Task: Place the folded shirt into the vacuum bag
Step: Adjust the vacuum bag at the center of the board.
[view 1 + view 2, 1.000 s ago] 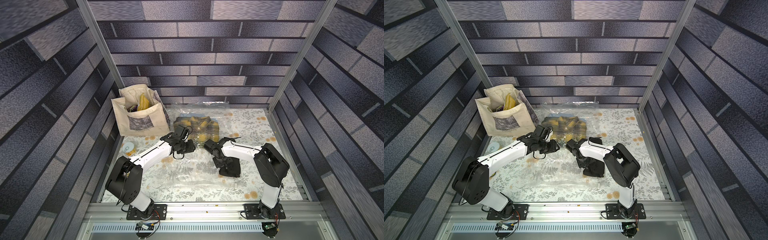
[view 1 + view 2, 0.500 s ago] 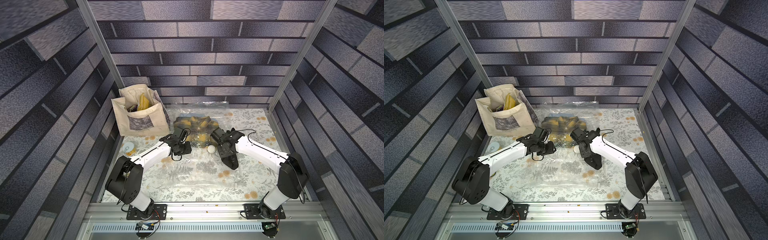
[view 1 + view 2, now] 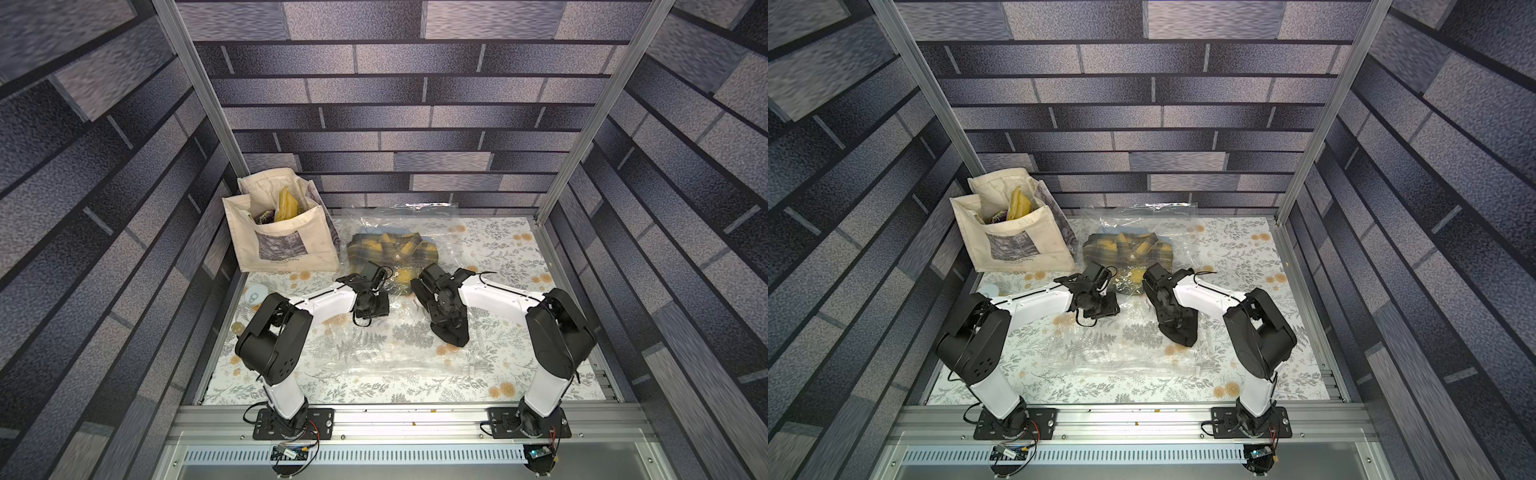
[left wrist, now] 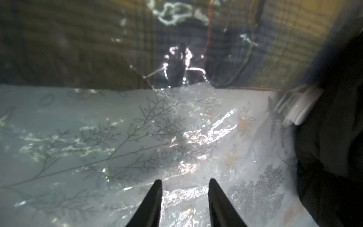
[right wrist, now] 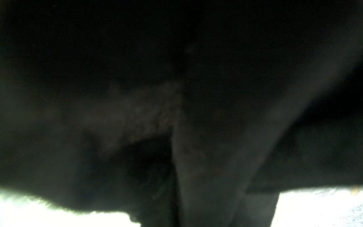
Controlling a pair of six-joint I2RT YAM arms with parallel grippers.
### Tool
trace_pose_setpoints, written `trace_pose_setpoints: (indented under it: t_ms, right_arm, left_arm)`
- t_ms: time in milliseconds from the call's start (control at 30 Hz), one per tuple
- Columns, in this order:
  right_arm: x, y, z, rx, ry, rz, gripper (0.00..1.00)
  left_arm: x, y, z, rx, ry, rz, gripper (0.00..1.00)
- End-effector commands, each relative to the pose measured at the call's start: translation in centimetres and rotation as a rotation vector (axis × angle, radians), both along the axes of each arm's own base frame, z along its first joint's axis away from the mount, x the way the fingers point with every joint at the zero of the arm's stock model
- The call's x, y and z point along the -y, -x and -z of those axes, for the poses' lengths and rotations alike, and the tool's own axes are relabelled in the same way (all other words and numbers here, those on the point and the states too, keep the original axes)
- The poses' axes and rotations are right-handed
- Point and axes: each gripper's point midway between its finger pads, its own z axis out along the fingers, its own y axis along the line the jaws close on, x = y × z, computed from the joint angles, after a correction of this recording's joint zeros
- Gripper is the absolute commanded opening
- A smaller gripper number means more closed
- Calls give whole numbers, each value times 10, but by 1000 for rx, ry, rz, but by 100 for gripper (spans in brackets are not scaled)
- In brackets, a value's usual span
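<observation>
The folded shirt, yellow and dark plaid, lies at the back middle under glossy plastic. The clear vacuum bag runs from the back wall over the shirt to near the table's front edge. My left gripper stands open on the bag, just in front of the shirt. The bag's white valve cap shows beside a black mass. My right gripper is at the shirt's near right corner. The right wrist view is almost all dark, so its jaws do not show.
A cream canvas tote bag with yellow items stands at the back left, close to the shirt. A small pale round object and a tan one lie by the left edge. Walls and metal posts close in the floral table.
The right arm stretched out and folded back, its gripper staying by the shirt's near right corner. The white valve cap seen from above half a second ago is now covered. The left gripper moved down.
</observation>
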Motion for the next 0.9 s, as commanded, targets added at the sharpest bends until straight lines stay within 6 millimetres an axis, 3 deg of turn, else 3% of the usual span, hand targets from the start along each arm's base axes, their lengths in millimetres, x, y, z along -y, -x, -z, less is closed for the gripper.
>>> trace_pose_setpoints:
  t_ms: [0,133,200,400,500,633,733,767,867]
  right_arm:
    - [12,-24,8,-5,66,25,0]
    - [17,-54,8,8,106,32,0]
    - [25,-68,18,-12,152,34,0]
    - [42,-106,16,6,189,47,0]
    - [44,-114,10,20,205,28,0]
    - [40,-114,-12,54,162,13,0]
    - [33,-110,-40,94,85,22,0]
    - [30,-110,-62,135,38,29,0]
    - [21,-101,-95,179,-69,37,0]
  left_arm:
    - [17,-29,-13,40,59,3,41]
    - [25,-52,-5,13,86,-3,41]
    - [27,-67,-8,26,88,-3,41]
    - [34,-101,-15,54,75,23,42]
    - [37,-106,-31,79,70,51,43]
    - [47,-81,-67,150,12,166,48]
    - [55,-44,-85,204,-68,292,55]
    - [57,-29,-89,219,-98,345,57]
    - [63,14,-102,279,-186,509,65]
